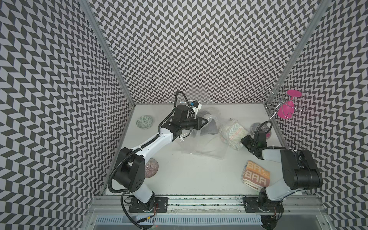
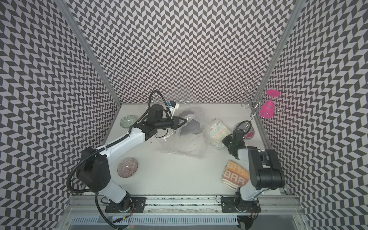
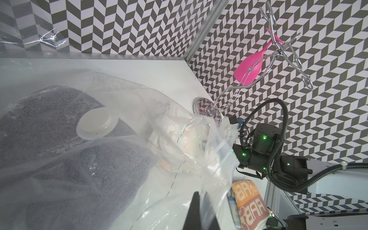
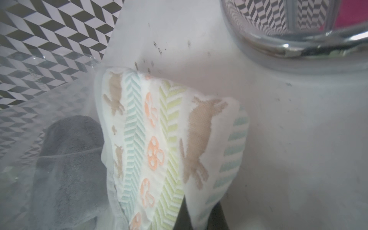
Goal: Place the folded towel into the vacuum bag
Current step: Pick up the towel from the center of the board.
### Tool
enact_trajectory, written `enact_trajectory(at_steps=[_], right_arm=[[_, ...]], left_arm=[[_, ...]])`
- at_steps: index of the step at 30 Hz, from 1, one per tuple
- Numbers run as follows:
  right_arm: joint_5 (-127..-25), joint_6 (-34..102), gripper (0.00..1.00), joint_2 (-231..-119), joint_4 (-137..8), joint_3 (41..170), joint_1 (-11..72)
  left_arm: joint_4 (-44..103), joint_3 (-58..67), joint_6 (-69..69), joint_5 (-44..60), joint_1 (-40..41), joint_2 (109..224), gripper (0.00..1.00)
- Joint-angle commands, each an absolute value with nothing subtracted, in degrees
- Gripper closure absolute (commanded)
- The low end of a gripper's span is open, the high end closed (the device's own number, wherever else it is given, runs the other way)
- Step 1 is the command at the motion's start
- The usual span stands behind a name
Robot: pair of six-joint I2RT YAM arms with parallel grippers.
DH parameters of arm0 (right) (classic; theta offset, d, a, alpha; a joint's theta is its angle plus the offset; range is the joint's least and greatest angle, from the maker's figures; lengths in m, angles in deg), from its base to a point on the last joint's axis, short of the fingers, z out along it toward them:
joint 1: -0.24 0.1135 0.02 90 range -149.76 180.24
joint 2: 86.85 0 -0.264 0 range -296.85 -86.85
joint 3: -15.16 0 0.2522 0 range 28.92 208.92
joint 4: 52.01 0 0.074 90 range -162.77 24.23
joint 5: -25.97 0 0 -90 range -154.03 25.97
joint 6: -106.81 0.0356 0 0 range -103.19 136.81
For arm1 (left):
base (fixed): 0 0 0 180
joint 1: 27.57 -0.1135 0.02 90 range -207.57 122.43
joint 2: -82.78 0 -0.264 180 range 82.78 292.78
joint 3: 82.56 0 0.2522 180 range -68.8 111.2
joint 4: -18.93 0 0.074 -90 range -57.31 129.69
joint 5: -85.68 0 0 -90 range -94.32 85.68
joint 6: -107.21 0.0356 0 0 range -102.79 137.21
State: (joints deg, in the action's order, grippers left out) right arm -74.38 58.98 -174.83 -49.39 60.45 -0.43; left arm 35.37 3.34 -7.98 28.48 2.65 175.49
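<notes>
The transparent vacuum bag (image 1: 207, 147) (image 2: 185, 149) lies crinkled at the middle back of the table, with a grey towel (image 1: 211, 127) (image 3: 59, 159) inside it and its white valve cap (image 3: 96, 124) on top. My left gripper (image 1: 207, 120) (image 3: 201, 199) is shut on the bag's zip-seal edge and holds it raised. The folded towel (image 1: 232, 131) (image 4: 169, 129), white with pastel chevrons and animals, sits at the bag's mouth with its far end under the plastic. My right gripper (image 1: 242, 142) (image 4: 201, 215) is shut on the towel's near end.
An orange and brown lettered towel (image 1: 255, 175) lies folded at the front right. A wire rack (image 1: 268, 103) with a hanging pink glass (image 1: 286, 108) stands in the back right corner. A green bowl (image 1: 144, 122) and a pinkish bowl (image 1: 151, 167) sit along the left side.
</notes>
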Motion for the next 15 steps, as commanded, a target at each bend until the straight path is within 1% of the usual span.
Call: enact_trajectory(at_steps=[1, 7, 12, 15], right_arm=[[-75.4, 56.3, 1.00, -165.7, -50.5, 60.4, -0.4], [-79.3, 55.4, 1.00, -149.9, -57.9, 61.1, -0.1], [-77.7, 51.2, 1.00, -138.3, -69.2, 66.0, 1.4], [-79.9, 48.1, 1.00, -133.8, -72.6, 70.1, 2.4]], left_arm=[[34.8, 4.8, -8.4, 27.8, 2.2, 175.9, 1.00], [35.1, 4.9, -8.7, 25.8, 2.3, 176.4, 1.00], [35.6, 5.4, -8.8, 24.4, 2.2, 177.0, 1.00], [35.8, 5.6, -8.6, 23.8, 2.2, 177.4, 1.00]])
